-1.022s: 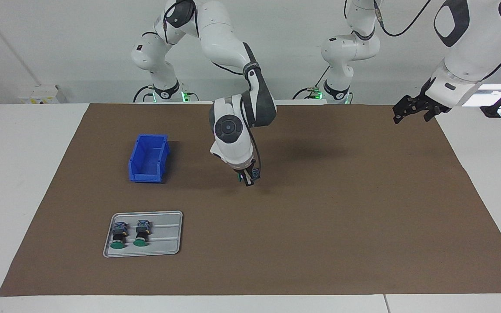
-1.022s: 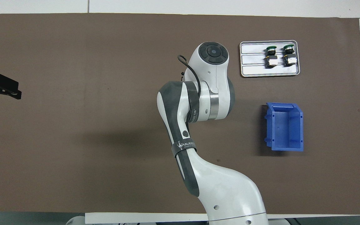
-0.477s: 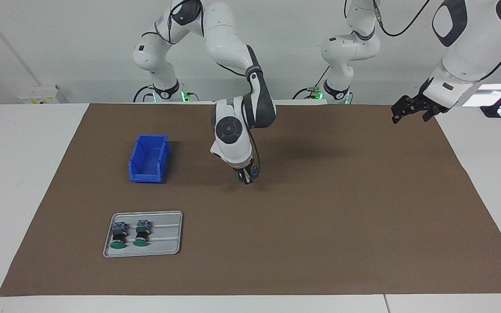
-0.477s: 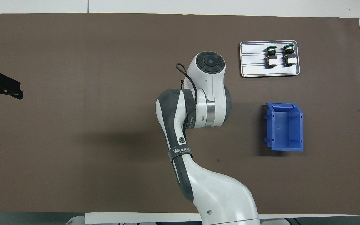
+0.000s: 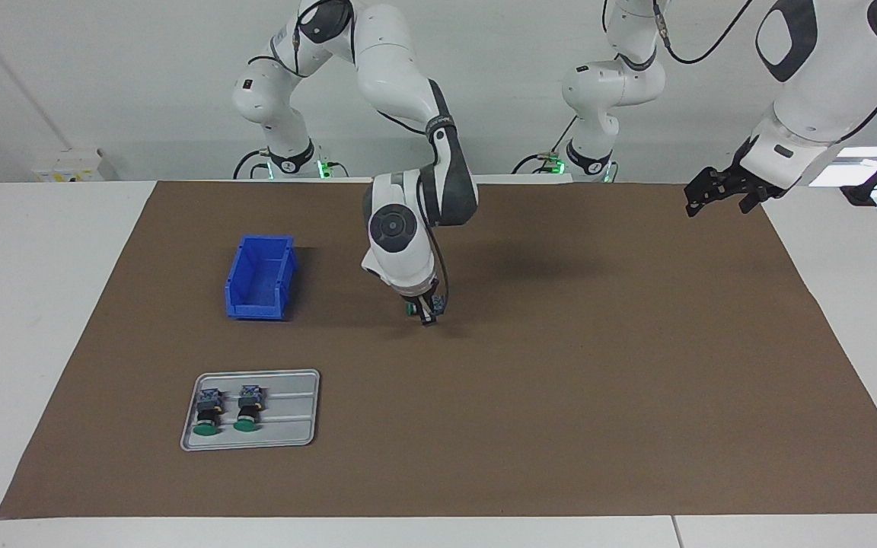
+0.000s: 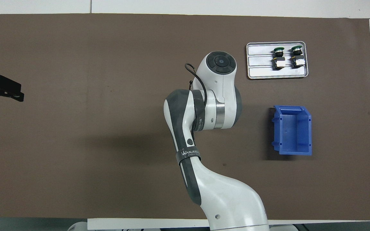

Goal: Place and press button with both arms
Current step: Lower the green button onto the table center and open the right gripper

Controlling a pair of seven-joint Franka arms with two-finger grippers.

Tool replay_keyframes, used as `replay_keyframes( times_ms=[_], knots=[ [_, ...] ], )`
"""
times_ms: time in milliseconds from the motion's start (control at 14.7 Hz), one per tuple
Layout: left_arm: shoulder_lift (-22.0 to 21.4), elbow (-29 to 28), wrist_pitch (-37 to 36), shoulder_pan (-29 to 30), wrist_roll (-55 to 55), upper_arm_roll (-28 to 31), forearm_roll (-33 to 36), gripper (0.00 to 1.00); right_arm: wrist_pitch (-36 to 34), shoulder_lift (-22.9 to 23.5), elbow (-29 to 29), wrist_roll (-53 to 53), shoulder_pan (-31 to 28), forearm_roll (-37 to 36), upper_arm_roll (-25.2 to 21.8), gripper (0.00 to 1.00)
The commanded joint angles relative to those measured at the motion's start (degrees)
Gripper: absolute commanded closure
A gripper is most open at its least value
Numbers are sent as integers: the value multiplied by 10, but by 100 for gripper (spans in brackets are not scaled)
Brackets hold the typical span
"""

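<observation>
My right arm reaches down over the middle of the mat. Its gripper (image 5: 425,312) is low at the mat with a button (image 5: 412,309) at its tip, green cap to one side and blue-grey block to the other. The gripper is opening to release the button. In the overhead view the arm's wrist hides both. Two more buttons (image 5: 206,415) (image 5: 247,411) lie in a grey tray (image 5: 294,426), also visible from overhead as buttons (image 6: 278,57) (image 6: 296,56) in the tray (image 6: 268,73). My left gripper (image 5: 715,192) (image 6: 3,91) waits open and holds nothing, over the mat's corner at the left arm's end.
A blue bin (image 5: 259,278) (image 6: 292,130) with nothing in it stands on the mat toward the right arm's end, nearer to the robots than the tray. The brown mat (image 5: 598,380) covers most of the white table.
The right hand has shifted slightly toward the blue bin and sits a little lower. The button's green cap now shows more beside the gripper. The left arm has barely moved.
</observation>
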Motion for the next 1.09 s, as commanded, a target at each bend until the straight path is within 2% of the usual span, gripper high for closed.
replay_keyframes(
  times_ms=[0,273,477,818,1022],
  knots=[
    [-17,-21,15,-6,0,3,-4,0,1,3,-9,-19,10,12,-13,20],
    [-22,-30,21,-16,-46,-2,-4,0,-10,4,15,-113,-10,-47,-20,11],
    [-23,-30,34,-35,-107,-2,-4,0,-15,-4,25,-212,-41,-55,-37,6],
    [-24,-31,29,-73,-404,-4,-9,0,-100,-36,42,-404,-78,-56,-98,3],
    [-33,-46,37,-106,-508,-3,-34,0,-134,-47,43,-492,-86,-58,-138,3]
  ],
)
